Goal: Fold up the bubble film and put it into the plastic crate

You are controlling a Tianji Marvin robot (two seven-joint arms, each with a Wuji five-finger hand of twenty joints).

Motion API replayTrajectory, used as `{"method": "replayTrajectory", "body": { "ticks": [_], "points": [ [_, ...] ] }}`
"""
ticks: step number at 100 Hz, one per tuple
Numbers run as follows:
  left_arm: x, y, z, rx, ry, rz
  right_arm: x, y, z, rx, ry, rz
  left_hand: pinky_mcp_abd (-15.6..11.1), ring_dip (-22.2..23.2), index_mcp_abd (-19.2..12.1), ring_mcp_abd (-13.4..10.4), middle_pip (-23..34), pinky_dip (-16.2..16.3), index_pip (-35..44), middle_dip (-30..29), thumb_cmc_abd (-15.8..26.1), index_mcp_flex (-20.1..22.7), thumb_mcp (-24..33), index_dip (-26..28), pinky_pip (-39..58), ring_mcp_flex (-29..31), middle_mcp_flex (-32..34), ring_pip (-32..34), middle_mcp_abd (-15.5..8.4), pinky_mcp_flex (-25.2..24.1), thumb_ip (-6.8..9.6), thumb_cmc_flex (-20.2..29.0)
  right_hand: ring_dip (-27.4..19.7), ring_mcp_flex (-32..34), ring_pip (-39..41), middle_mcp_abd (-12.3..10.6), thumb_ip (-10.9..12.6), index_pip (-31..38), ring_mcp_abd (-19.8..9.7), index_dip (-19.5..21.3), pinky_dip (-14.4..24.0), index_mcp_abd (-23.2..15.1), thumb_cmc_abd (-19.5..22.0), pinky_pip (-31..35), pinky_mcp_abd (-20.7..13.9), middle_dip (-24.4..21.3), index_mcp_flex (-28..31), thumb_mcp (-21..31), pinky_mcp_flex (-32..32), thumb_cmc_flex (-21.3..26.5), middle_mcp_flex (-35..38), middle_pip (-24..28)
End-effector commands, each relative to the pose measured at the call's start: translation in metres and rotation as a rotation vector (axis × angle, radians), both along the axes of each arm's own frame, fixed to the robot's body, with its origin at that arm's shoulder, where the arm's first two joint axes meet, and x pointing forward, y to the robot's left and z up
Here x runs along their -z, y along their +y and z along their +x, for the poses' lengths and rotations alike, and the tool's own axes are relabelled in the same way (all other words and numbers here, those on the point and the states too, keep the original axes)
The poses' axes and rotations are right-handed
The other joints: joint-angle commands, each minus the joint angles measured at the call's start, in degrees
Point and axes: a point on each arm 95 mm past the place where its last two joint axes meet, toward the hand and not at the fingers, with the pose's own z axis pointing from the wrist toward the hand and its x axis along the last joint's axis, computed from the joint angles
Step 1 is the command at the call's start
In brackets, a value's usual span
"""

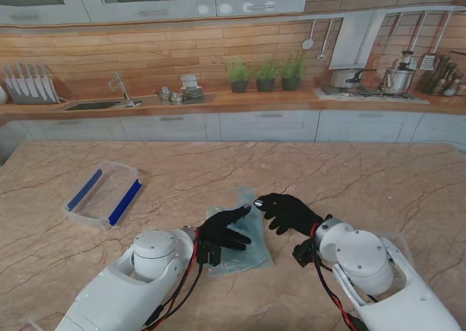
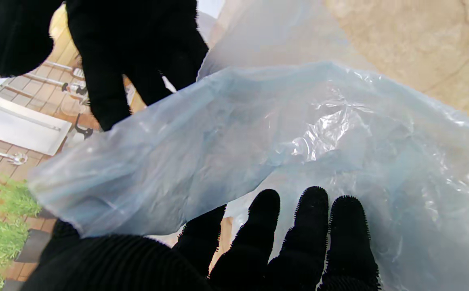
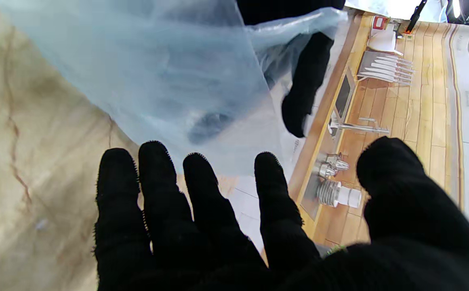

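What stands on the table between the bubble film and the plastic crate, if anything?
Nothing visible does. The bubble film lies under the left hand, and the plastic crate sits farther from me to the left. Only bare marble table shows between them.

Pale blue bubble film [image 1: 244,236]; clear plastic crate [image 1: 102,193], blue strips; beige marbled table [image 1: 349,182].
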Motion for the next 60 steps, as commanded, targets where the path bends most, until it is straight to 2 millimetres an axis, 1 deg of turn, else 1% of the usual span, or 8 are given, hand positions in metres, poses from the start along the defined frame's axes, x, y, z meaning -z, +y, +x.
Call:
{"method": "replayTrajectory", "body": {
  "ticks": [1,20,39,46,51,53,59,60],
  "points": [
    [0.01,0.001,-0.006,-0.008,0.033,0.0,0.01,0.002,-0.005,-0.037,0.032,-0.018,3.5,-0.8,0.8,-0.1,-1.2,-1.7,-3.1,-0.7,0.7,0.2,-3.2,-1.1,-7.9,-1.1,-0.5,-1.1,-0.4,-1.8,0.8,-3.1,-1.4,0.9,-1.5,0.8,1.3,-2.3,1.1,0.5,-0.8,0.4,4.7,1.6,0.7,0.0,-0.2,-1.8,0.0,-1.8,1.9,-1.2],
    [0.01,0.003,-0.006,0.028,0.018,0.0,0.016,0.01,-0.005,-0.06,0.088,0.055,5.0,-0.8,2.5,0.2,-2.3,-1.0,-7.8,-1.1,-3.2,1.9,-3.1,-2.8,-11.7,-1.2,-0.6,-2.2,0.0,-0.9,1.04,-8.1,-2.6,-0.5,-3.2,2.2,1.3,-5.2,1.0,0.3,-1.8,-6.4,5.5,-0.6,0.6,-0.9,-11.5,-2.5,-0.4,-2.8,-2.9,-3.7],
    [0.011,0.003,-0.006,0.061,-0.02,0.037,0.018,0.02,-0.004,-0.071,0.116,0.148,6.3,-0.8,3.2,0.3,-2.0,-0.6,-8.9,-1.1,-8.8,3.9,-1.7,-3.3,-12.5,0.8,1.1,-2.0,0.0,1.0,1.38,-3.7,-3.3,-2.2,-4.7,1.0,1.1,3.6,0.2,-4.9,0.8,-13.5,5.9,-4.6,0.1,-1.6,-22.4,-3.1,-0.5,-3.0,-6.9,-5.3],
    [0.012,0.003,-0.005,0.078,-0.03,0.049,0.018,0.023,-0.004,-0.076,0.129,0.183,6.5,-0.8,2.7,0.2,-1.8,-0.5,-9.0,-1.1,-10.3,4.0,-0.6,-3.3,-12.5,1.2,1.3,-1.9,-0.2,1.5,1.61,-1.0,-3.5,-3.1,-5.2,-0.1,1.1,3.2,0.3,-7.8,1.2,-14.8,6.0,-5.4,-0.2,-1.8,-22.9,-3.3,-0.9,-2.9,-7.9,-5.7],
    [0.012,0.003,-0.005,0.095,-0.036,0.057,0.018,0.025,-0.004,-0.079,0.133,0.202,6.4,-0.8,1.9,0.0,-1.7,-0.4,-8.9,-1.1,-11.3,3.8,0.8,-3.2,-12.6,1.4,1.0,-1.8,-0.3,1.7,1.93,1.6,-3.5,-3.5,-5.4,-1.0,1.1,2.0,0.1,-9.3,1.5,-15.2,6.1,-5.6,-0.4,-1.9,-22.6,-3.4,-1.4,-2.9,-8.2,-5.9],
    [0.012,0.003,-0.005,0.102,-0.038,0.061,0.018,0.026,-0.004,-0.08,0.132,0.206,6.3,-0.9,1.5,0.0,-1.5,0.3,-8.3,-1.4,-13.0,3.4,6.7,-2.6,-13.2,1.4,0.9,-1.8,-0.6,1.9,1.35,0.1,-3.5,-3.7,-5.5,-1.3,1.1,1.9,-0.1,-9.4,1.5,-15.2,6.1,-5.7,-0.5,-1.9,-22.7,-3.4,-1.7,-2.9,-8.3,-5.9],
    [0.012,0.004,-0.004,0.127,-0.044,0.071,0.017,0.027,-0.004,-0.079,0.129,0.215,6.3,-1.0,0.8,-0.3,-1.5,0.6,-8.1,-1.5,-14.3,2.6,9.8,-2.3,-13.4,1.4,0.3,-1.9,-0.8,2.0,1.35,1.2,-3.5,-4.0,-5.6,-2.1,1.1,1.8,-0.5,-9.6,1.6,-15.6,6.1,-5.9,-0.8,-1.9,-22.7,-3.4,-1.9,-2.8,-8.6,-5.9],
    [0.012,0.004,-0.004,0.131,-0.045,0.073,0.017,0.028,-0.004,-0.079,0.128,0.216,6.3,-1.0,0.7,-0.3,-1.5,0.5,-7.5,-1.5,-15.0,2.2,12.8,-2.2,-13.3,1.4,0.2,-1.9,-0.8,2.0,0.99,0.0,-3.5,-4.0,-5.6,-2.3,1.1,1.8,-0.5,-9.7,1.6,-15.6,6.0,-5.9,-0.8,-1.8,-22.7,-3.4,-1.9,-2.8,-8.5,-5.8]
  ]
}}
